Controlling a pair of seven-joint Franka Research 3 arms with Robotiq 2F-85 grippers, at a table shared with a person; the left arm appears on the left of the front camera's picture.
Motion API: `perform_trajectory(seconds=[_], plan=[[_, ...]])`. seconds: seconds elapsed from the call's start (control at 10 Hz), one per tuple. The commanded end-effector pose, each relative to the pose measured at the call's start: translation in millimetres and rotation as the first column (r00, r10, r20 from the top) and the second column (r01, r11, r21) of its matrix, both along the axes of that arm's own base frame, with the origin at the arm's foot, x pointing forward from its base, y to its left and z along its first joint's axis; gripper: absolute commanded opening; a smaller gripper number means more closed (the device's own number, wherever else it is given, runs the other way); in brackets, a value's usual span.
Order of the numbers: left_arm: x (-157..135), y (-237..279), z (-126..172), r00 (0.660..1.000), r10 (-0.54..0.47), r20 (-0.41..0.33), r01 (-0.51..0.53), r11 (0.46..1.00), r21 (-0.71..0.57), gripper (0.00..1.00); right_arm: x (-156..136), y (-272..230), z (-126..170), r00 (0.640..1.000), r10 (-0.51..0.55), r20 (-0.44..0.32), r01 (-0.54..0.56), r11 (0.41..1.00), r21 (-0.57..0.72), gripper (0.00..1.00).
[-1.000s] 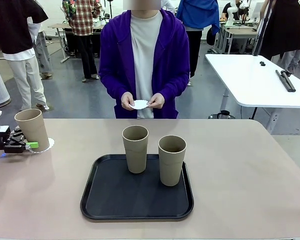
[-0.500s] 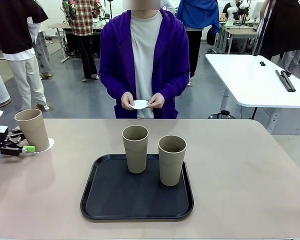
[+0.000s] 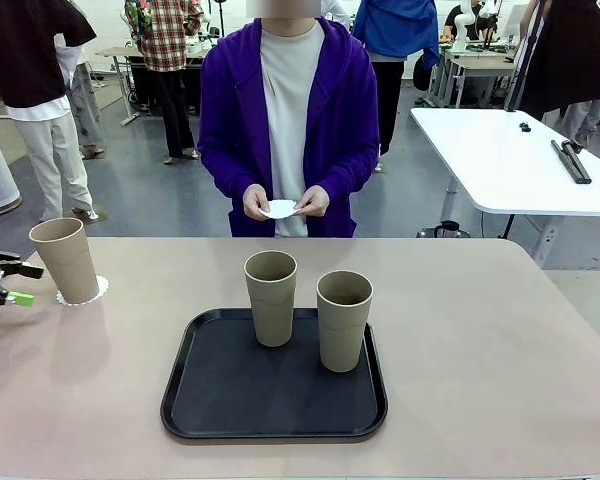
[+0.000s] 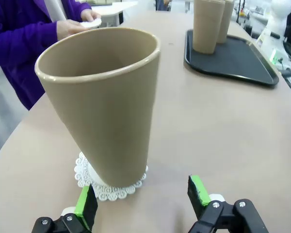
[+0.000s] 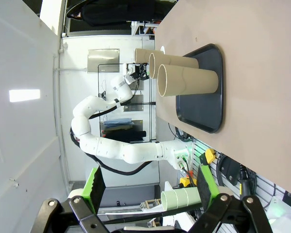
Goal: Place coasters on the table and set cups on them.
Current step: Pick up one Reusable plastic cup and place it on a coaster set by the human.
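One tan cup (image 3: pixel 67 260) stands upright on a lacy white coaster (image 3: pixel 84 293) at the left of the beige table (image 3: pixel 480 350). My left gripper (image 3: pixel 24 284) is open just left of it, not touching. In the left wrist view the cup (image 4: pixel 104 107) on its coaster (image 4: pixel 119 191) rises just beyond the open left gripper (image 4: pixel 141 199). Two more cups (image 3: pixel 271 298) (image 3: pixel 343 320) stand on the black tray (image 3: pixel 274 385). The person at the far side holds another coaster (image 3: pixel 279 209) in both hands. My right gripper (image 5: pixel 150 182) is open, off the table, with nothing between its fingers.
A white table (image 3: pixel 510 160) stands at the back right, apart from mine. Several people stand in the room behind. In the right wrist view the tray (image 5: pixel 203 97) and its cups (image 5: pixel 186 80) lie far off, sideways.
My left gripper has drawn back to the left, away from the cup, which stays on its coaster. The person and the tray's cups have not moved.
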State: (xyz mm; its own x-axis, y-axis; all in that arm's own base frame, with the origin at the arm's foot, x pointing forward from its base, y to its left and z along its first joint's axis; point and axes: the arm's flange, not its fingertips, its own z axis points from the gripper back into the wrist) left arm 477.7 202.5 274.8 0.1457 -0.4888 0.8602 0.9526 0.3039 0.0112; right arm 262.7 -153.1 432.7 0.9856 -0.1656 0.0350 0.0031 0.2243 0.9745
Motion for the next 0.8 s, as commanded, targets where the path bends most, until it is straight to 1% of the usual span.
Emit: perform_trajectory(seconds=[0.0, 0.1, 0.2, 0.3, 0.4, 0.5, 0.6, 0.7], plan=[[-23.5, -11.9, 35.4, 0.999, 0.006, -0.044, -0.003, 0.998, 0.066, 1.00, 0.0, -0.1, 0.6, 1.000, 0.003, 0.010, -0.003, 1.000, 0.010, 1.00], [-36.2, -23.3, 57.1, 0.998, 0.039, -0.056, -0.035, 0.996, 0.080, 1.00, 0.0, -0.1, 0.6, 1.000, 0.003, 0.010, -0.003, 1.000, 0.010, 1.00], [-48.0, -36.3, 83.8, 0.993, 0.071, -0.090, -0.060, 0.991, 0.122, 1.00, 0.0, -0.1, 0.6, 1.000, 0.003, 0.010, -0.003, 1.000, 0.010, 1.00], [-59.0, -50.2, 108.3, 0.992, 0.075, -0.104, -0.052, 0.977, 0.209, 1.00, 0.0, -0.1, 0.6, 1.000, 0.003, 0.010, -0.003, 1.000, 0.010, 1.00], [-70.0, -66.6, 133.5, 0.983, 0.124, -0.133, -0.076, 0.943, 0.323, 1.00, 0.0, -0.1, 0.6, 1.000, 0.003, 0.010, -0.003, 1.000, 0.010, 1.00], [-77.9, -79.2, 152.6, 0.972, 0.171, -0.158, -0.093, 0.907, 0.410, 1.00, 0.0, -0.1, 0.6, 1.000, 0.003, 0.010, -0.003, 1.000, 0.010, 1.00], [-86.2, -91.9, 172.2, 0.961, 0.203, -0.188, -0.093, 0.876, 0.474, 1.00, 0.0, -0.1, 0.6, 1.000, 0.003, 0.010, -0.003, 1.000, 0.010, 1.00], [-92.1, -105.7, 189.8, 0.953, 0.219, -0.208, -0.088, 0.861, 0.501, 1.00, 0.0, -0.1, 0.6, 1.000, 0.003, 0.010, -0.003, 1.000, 0.010, 1.00]])
